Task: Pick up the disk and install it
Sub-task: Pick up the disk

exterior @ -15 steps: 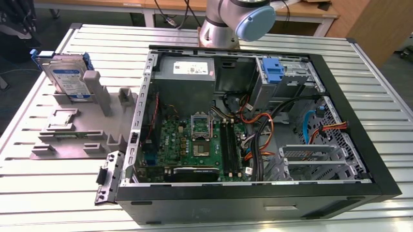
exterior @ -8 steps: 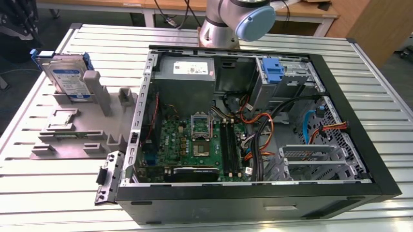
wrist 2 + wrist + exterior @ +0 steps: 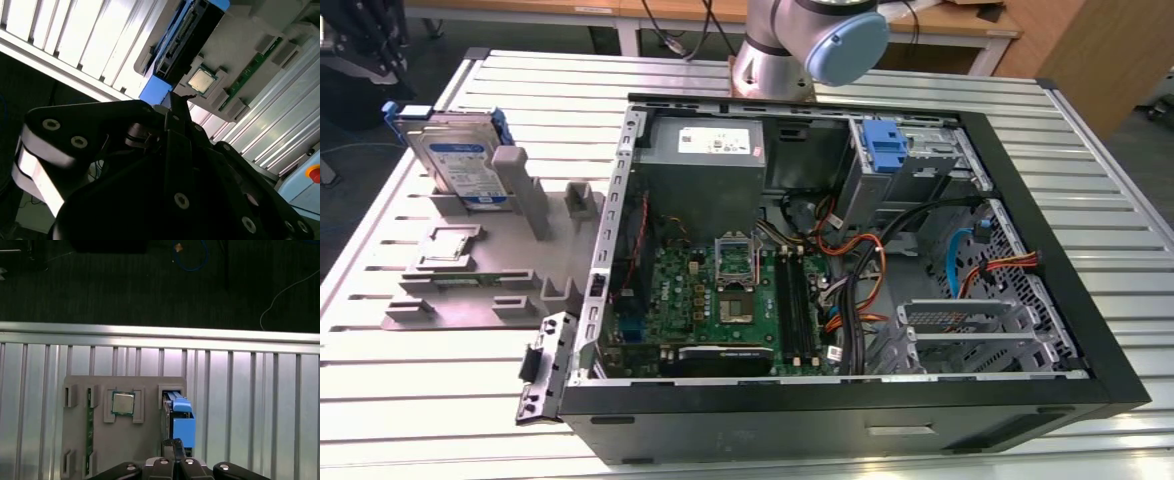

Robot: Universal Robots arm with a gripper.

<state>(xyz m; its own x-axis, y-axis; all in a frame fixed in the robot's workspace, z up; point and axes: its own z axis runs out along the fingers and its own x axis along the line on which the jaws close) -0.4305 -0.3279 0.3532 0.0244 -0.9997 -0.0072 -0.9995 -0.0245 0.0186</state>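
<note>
Gripper (image 3: 173, 444) hangs near the disk (image 3: 181, 426), fingers (image 3: 169, 452) pressed together and empty; disk stands on edge in the grey holder (image 3: 145, 440) on the surface (image 3: 1067, 130), probably to leave its top edge grabbable, outside the case (image 3: 854, 420).

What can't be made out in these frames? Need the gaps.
Disk lower part: exterior view, sunk in the grey holder.
Disk label: first wrist view, disk seen edge-on.
Disk's near end: second wrist view, covered by the pincer.
Arm: exterior view, cut off by the top edge.
</note>
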